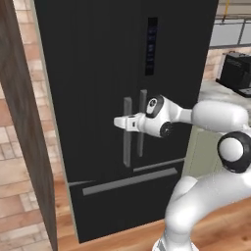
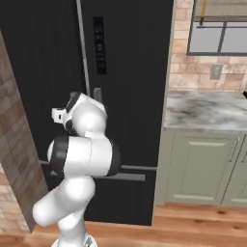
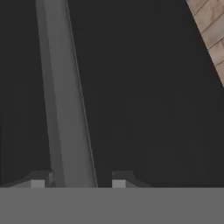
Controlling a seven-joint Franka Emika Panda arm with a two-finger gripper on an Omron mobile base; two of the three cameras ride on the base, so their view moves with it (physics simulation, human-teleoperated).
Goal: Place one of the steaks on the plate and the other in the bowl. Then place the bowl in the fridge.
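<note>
Surroundings: a marble counter [image 2: 207, 110] over pale green cabinets [image 2: 200, 166] sits at the right of the right base view; a black appliance [image 1: 236, 71] stands at the upper right of the left base view; a dark wooden panel [image 1: 27, 132] runs down the left edge there, against brick wall.
In the way: the left door of the fridge [image 1: 98, 73] is slightly open, the right one closed; nothing stands between the hand and the door.
Fridge: fills the centre of both base views, tall and upright, with the display panel [image 1: 151, 46] a narrow vertical strip near the top.
Handles: two grey vertical bars side by side at mid-height; the left handle [image 1: 127, 131] has its long axis straight up and down.
Arm pose: rises from the lower right of the left base view, elbow bent, forearm reaching leftward and level toward the door.
Gripper [image 1: 119, 122]: at the left handle's upper part; in the hand view that bar [image 3: 65, 96] runs between the two fingertips [image 3: 38, 180].
Jaws: partly apart, straddling the bar; whether they press on it cannot be told.
</note>
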